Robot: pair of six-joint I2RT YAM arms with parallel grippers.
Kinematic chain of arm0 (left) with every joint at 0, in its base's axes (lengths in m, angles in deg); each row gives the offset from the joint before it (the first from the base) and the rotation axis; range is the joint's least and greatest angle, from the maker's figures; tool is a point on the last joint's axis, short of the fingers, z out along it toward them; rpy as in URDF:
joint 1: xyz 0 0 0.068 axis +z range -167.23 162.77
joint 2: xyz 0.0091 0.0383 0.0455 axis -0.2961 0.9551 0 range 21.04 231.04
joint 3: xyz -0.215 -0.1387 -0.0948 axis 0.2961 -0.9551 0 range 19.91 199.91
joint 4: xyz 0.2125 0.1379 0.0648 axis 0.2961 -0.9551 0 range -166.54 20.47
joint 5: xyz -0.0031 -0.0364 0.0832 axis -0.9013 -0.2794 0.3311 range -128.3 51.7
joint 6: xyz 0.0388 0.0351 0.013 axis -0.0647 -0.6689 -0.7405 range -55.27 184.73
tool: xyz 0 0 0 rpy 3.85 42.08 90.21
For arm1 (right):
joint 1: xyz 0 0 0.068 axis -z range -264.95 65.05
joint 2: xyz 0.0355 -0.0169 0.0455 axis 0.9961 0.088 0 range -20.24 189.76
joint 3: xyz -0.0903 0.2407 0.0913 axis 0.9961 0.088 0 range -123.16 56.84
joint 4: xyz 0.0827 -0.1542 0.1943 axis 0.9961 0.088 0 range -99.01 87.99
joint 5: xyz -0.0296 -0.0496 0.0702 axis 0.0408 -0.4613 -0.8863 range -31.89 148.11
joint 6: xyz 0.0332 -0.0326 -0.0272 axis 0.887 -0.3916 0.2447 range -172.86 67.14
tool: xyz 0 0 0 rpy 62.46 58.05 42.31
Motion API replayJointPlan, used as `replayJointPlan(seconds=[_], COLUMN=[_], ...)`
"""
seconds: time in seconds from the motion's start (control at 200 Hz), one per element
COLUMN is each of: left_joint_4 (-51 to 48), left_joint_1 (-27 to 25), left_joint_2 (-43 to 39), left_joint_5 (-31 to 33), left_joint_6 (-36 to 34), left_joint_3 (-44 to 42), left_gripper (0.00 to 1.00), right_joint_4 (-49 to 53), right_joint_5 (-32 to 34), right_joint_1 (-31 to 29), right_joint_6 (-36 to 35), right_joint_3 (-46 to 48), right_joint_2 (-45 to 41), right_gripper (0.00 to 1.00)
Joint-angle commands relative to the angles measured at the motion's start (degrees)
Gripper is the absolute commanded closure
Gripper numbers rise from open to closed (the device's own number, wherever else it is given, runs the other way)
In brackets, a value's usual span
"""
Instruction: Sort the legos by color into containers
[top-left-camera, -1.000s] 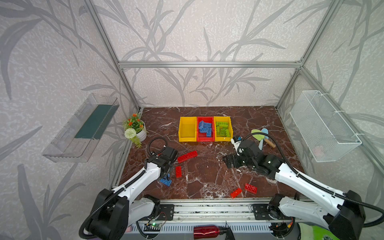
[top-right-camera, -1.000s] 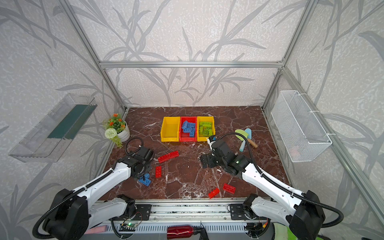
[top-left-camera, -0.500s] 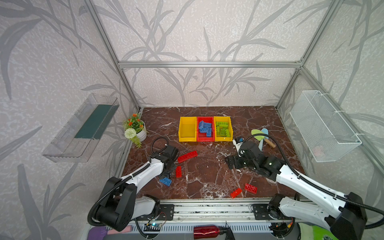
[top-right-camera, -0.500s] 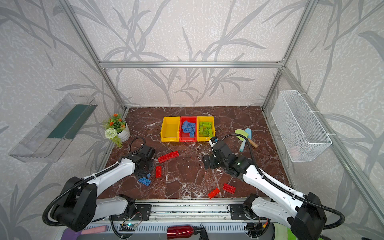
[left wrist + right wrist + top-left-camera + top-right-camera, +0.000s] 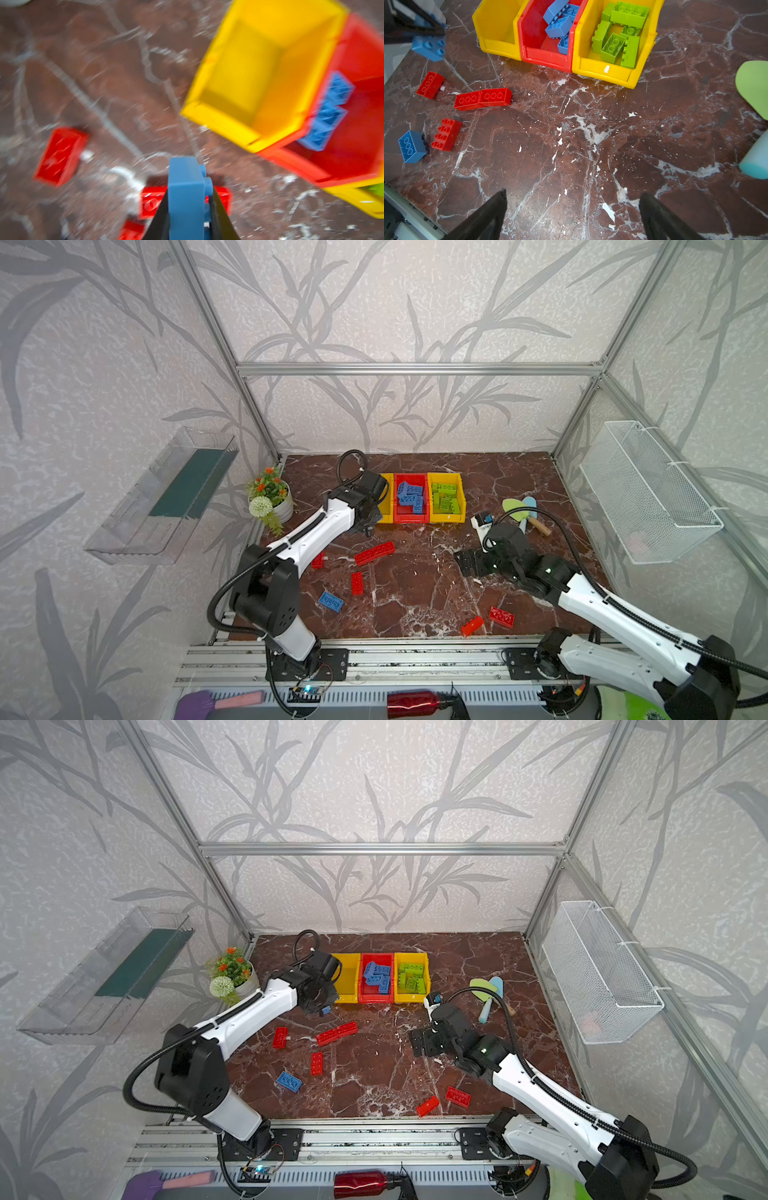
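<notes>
Dark red marble tabletop [image 5: 591,135] with white veins lies inside a cell with grey leaf-patterned walls. The left gripper [image 5: 188,207] has its jaws closed tight on a small blue studded plastic brick [image 5: 185,187]. The brick stands out past the fingertips and hangs above the marble.

Beneath these jaws lie two red oblong bricks [image 5: 467,100] set end to end, and another red brick [image 5: 430,84] lies near them. Ahead of the left jaws, a little to one side, three open bins stand in a row and touch each other. Nearest is a yellow plastic bin [image 5: 228,122]. Next is a red plastic bin [image 5: 546,58] with blue bricks [image 5: 558,27] inside. Last is a second yellow bin [image 5: 604,72] with lime green bricks [image 5: 612,47] inside.

The right gripper [image 5: 571,207] has its jaws spread wide and holds nothing; between them is only marble. The bins stand well ahead of these jaws. To their side, toward the left arm, a fourth red brick [image 5: 446,134] and a blue oblong brick [image 5: 412,146] lie just beside each other. Two more red bricks [image 5: 501,616] lie behind the right jaws, near the front rail.
</notes>
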Motion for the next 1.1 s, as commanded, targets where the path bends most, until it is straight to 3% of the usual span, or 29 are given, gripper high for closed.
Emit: replayJointPlan(seconds=[0.0,0.38,0.425,0.555,0.61,0.745,0.915,1.095], left_joint_4=[-4.6,-18.3,-19.1,-20.2,-20.1,-17.5,-9.4,-5.3], left_joint_1=[-2.0,-3.6,-3.6,-3.6,-3.5,-3.9,-4.0,-3.9], left_joint_2=[8.6,40.1,42.3,44.9,44.0,36.6,17.8,-2.2], left_joint_5=[1.2,-3.1,-4.1,-5.2,-5.1,-3.5,0.0,1.7], left_joint_6=[-4.6,-10.5,-10.9,-11.2,-11.0,-10.7,-7.9,-3.2], left_joint_3=[11.3,57.5,61.1,65.5,64.7,55.6,30.5,2.4], left_gripper=[0.95,0.89,0.79,0.38,0.29,0.28,0.28,0.25], right_joint_4=[1.5,3.3,3.3,3.0,2.8,2.1,2.1,1.9], right_joint_5=[0.7,-1.6,-1.8,-2.8,-3.1,-3.9,-6.0,-3.9], right_joint_1=[1.4,7.0,7.7,9.4,9.6,9.6,8.9,3.3], right_joint_6=[-0.9,-0.2,-0.3,-0.6,-0.7,-1.0,-2.0,-2.1], right_joint_3=[0.8,2.5,2.7,2.4,2.2,1.9,1.5,0.1], right_joint_2=[-2.2,-5.3,-5.2,-5.1,-5.1,-4.7,-4.4,-2.8], right_gripper=[0.01,0.01,0.01,0.01,0.01,0.01,0.01,0.01])
